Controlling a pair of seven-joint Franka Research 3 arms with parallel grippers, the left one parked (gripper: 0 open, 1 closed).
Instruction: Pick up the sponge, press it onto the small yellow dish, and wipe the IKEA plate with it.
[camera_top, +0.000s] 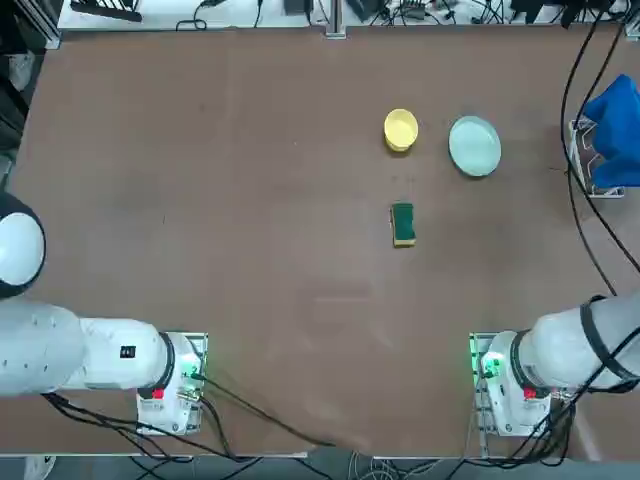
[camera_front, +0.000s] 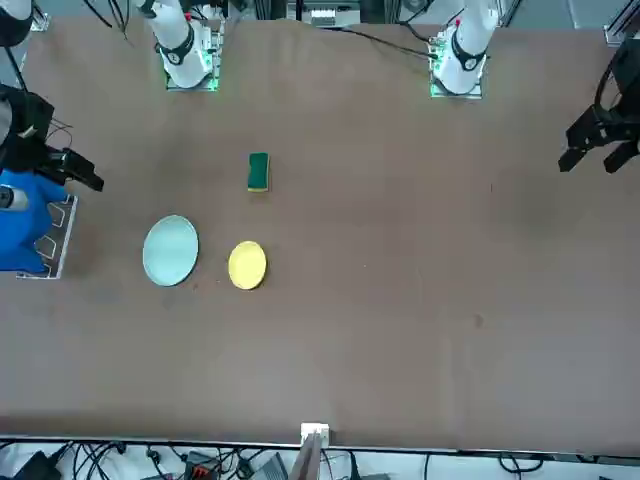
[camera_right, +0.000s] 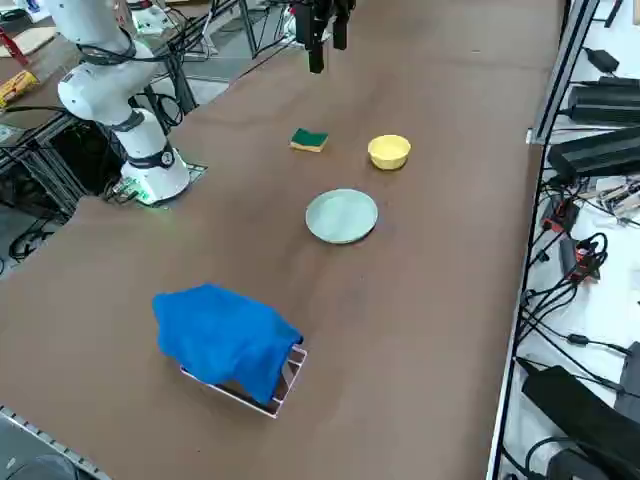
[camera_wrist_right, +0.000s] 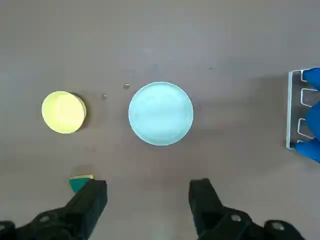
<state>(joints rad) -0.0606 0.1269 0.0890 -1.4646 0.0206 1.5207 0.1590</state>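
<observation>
Sponge (camera_top: 403, 224) lies flat on the worktop (camera_top: 200, 200), green face up, a little nearer the robot than the yellow dish (camera_top: 401, 130), and well apart from it. The pale plate (camera_top: 474, 146) stands just beside the dish, toward the right edge of the worktop. Nothing is picked up yet.

The right gripper (camera_wrist_right: 147, 197) hangs high above the worktop and looks down. Its fingers (camera_wrist_right: 90, 200) are spread wide and hold nothing. In the wrist view the sponge shows only as a small corner beside one finger, so the gripper is not centred over it.

The main risk, I think, is a bad descent: if the arm goes straight down, one finger may land on the sponge and push it away. The sponge is soft and low, so a grasp that is too high may slip. The light dish could also slide when pressed. A rack with a blue cloth (camera_top: 615, 130) sits at the right edge, close to the plate.
</observation>
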